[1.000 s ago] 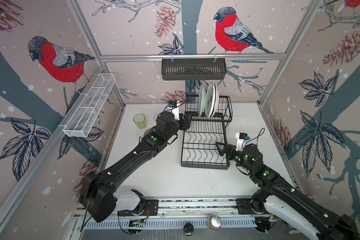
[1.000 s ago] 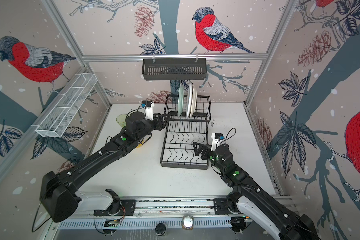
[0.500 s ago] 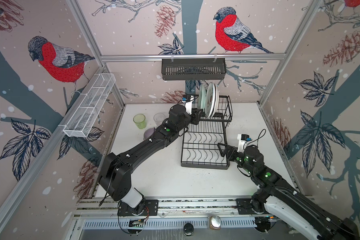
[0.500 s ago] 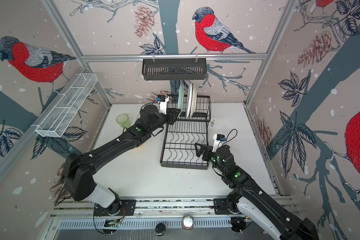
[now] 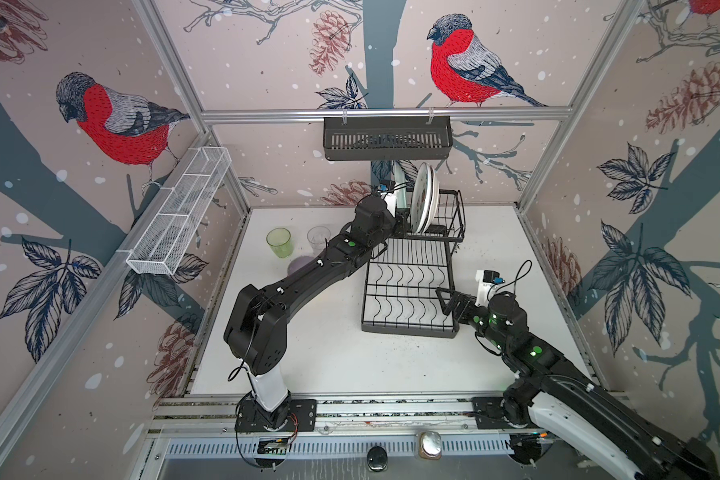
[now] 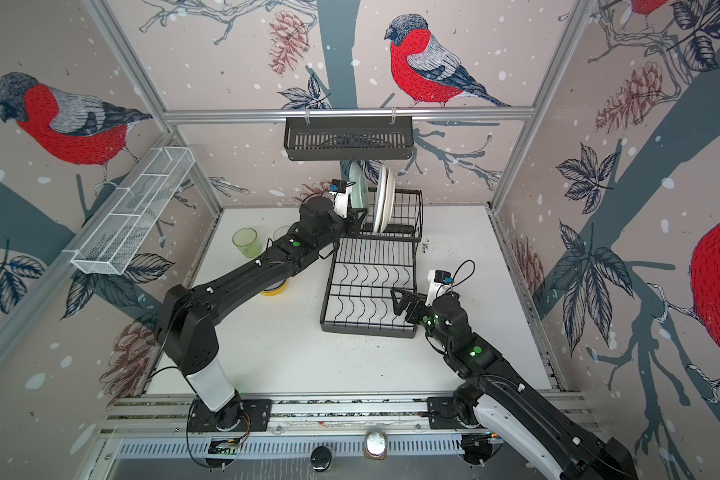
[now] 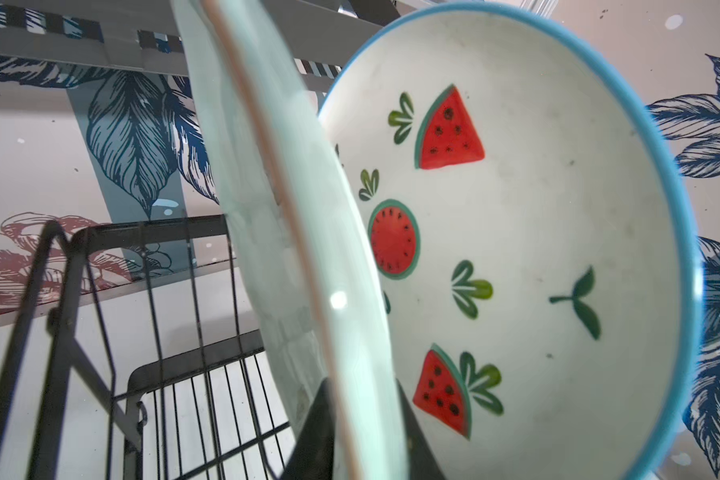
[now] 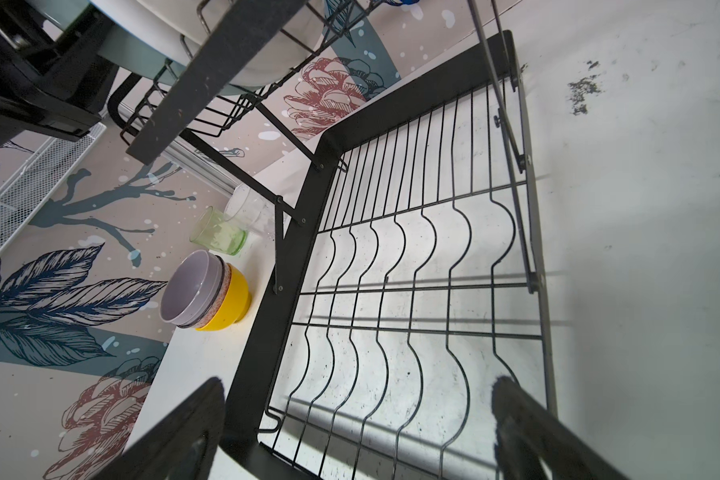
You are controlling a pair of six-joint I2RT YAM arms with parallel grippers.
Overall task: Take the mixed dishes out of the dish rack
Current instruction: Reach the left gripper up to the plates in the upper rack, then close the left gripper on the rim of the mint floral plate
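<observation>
1. The left fingers (image 7: 312,440) are pinched narrow on the rim of the pale green plate (image 7: 292,249), one against each face.
2. That plate stands on edge in the raised tier at the 12 o'clock end of the dish rack (image 5: 408,291). The watermelon-patterned plate (image 7: 537,249) is just beside it at 3 o'clock.
3. The right fingers (image 8: 524,432) are spread wide and hold nothing, over the rack's lower tier near its 4 o'clock edge.
4. On the surface (image 5: 329,361), at 9 o'clock from the rack, stand a green glass (image 5: 279,243) and a clear glass (image 5: 319,237). Near them is a nested stack: a lilac bowl (image 8: 192,286) in a pink-patterned bowl (image 8: 224,286) in a yellow bowl (image 8: 233,305).
</observation>
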